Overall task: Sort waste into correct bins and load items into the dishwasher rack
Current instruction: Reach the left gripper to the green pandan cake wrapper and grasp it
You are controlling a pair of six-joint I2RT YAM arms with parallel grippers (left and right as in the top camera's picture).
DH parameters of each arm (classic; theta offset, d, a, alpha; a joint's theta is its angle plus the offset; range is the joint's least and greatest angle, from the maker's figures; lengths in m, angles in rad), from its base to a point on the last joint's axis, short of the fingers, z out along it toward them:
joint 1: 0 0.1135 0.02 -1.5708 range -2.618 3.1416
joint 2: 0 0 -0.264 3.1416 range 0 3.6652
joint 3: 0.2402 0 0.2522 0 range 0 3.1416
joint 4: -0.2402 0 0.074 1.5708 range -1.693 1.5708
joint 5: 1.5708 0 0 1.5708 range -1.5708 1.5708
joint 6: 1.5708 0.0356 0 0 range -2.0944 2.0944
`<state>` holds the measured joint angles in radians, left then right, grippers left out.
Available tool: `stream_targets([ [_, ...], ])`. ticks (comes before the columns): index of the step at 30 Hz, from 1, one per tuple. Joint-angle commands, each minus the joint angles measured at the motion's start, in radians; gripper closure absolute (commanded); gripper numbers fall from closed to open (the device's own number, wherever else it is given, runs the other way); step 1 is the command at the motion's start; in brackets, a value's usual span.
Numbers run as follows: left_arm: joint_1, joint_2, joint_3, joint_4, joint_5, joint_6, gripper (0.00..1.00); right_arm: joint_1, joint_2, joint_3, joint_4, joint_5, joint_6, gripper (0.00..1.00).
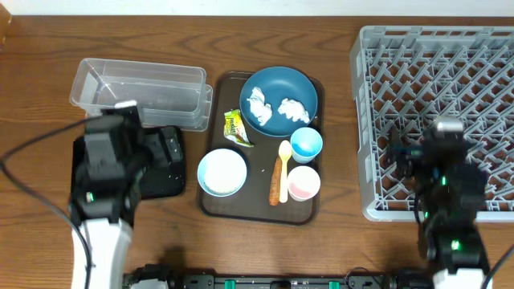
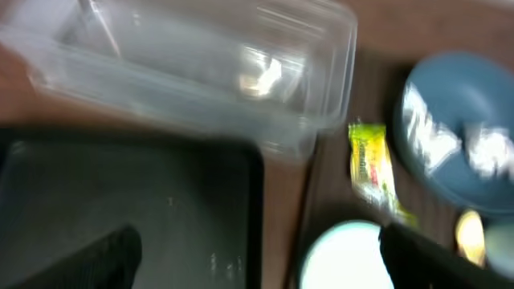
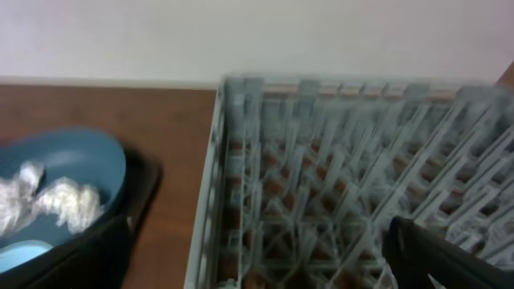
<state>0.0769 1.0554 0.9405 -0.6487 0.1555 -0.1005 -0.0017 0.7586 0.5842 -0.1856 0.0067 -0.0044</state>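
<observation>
On the brown tray [image 1: 210,201] sit a dark blue plate [image 1: 277,80] holding two crumpled white tissues [image 1: 258,105], a green-yellow wrapper [image 1: 235,127], a white bowl [image 1: 222,172], a pale yellow spoon [image 1: 283,155], an orange carrot piece [image 1: 277,189], a light blue cup [image 1: 306,144] and a pink cup [image 1: 303,183]. My left gripper [image 2: 265,269] is open and empty over the right edge of the black bin [image 2: 120,193], beside the clear tub [image 2: 201,64]. My right gripper [image 3: 265,265] is open and empty over the left part of the grey rack [image 3: 337,177]. I cannot make out rice grains.
The clear tub [image 1: 136,84] lies at the back left, with the black bin [image 1: 173,181] in front of it, partly under my left arm. The rack [image 1: 438,80] fills the right side. The wrapper [image 2: 371,164], plate [image 2: 462,136] and bowl [image 2: 345,257] show in the left wrist view.
</observation>
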Motion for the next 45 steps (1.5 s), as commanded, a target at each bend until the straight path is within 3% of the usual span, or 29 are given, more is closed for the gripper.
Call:
stream_targets([
  [1, -0.031, 0.104, 0.155, -0.132, 0.024, 0.021, 0.04, 0.015, 0.109, 0.136, -0.085, -0.040, -0.011, 0.01],
  [5, -0.052, 0.209, 0.281, -0.323, 0.024, 0.021, 0.04, 0.015, 0.224, 0.254, -0.201, -0.041, -0.012, 0.01],
  [9, -0.052, 0.237, 0.287, -0.344, 0.031, 0.012, 0.04, 0.015, 0.275, 0.282, -0.216, -0.049, -0.007, 0.01],
  [16, -0.063, 0.241, 0.286, -0.211, 0.173, 0.012, 0.04, 0.015, 0.280, 0.282, -0.202, -0.079, -0.008, 0.01],
  [33, -0.345, 0.539, 0.286, -0.047, 0.165, 0.010, 0.04, 0.015, 0.281, 0.282, -0.191, -0.079, -0.008, 0.01],
  [45, -0.410, 0.731, 0.286, 0.012, 0.146, 0.013, 0.05, 0.015, 0.281, 0.282, -0.192, -0.078, -0.008, 0.01],
])
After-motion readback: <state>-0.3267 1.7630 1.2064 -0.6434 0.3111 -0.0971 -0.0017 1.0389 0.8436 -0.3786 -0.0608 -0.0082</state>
